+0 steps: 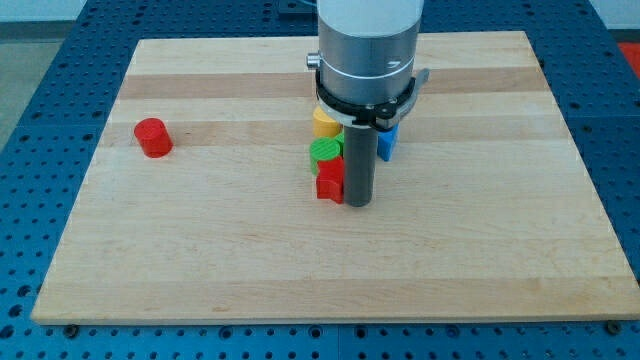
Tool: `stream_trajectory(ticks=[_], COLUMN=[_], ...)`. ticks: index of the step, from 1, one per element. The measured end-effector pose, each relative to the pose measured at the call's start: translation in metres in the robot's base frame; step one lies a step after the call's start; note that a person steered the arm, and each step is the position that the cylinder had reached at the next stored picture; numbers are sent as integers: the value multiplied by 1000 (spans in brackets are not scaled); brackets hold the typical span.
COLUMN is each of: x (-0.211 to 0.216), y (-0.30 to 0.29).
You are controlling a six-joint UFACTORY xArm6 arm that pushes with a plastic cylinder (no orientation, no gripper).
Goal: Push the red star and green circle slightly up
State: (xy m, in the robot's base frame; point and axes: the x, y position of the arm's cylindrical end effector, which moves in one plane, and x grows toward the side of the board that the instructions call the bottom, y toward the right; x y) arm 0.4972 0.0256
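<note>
As counted: two red blocks, one green circle.

The arm enters from the view's top as a broad cylindrical housing, white in its upper part and brushed silver-grey below. A thin black ring encircles the lower edge of the silver section, flaring slightly outward, with a small grey tab projecting at each side. Beneath the ring hangs a straight rod, dark grey, cylindrical and much narrower than the housing. The rod is plain and of uniform width along its visible length, ending in a flat-cut tip. No markings can be made out on any surface.
</note>
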Motion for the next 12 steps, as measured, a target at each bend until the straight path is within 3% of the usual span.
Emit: stream_trajectory(ticks=[1,2,6,12], x=[43,51,9,-22], y=[0,-26,-45,-1])
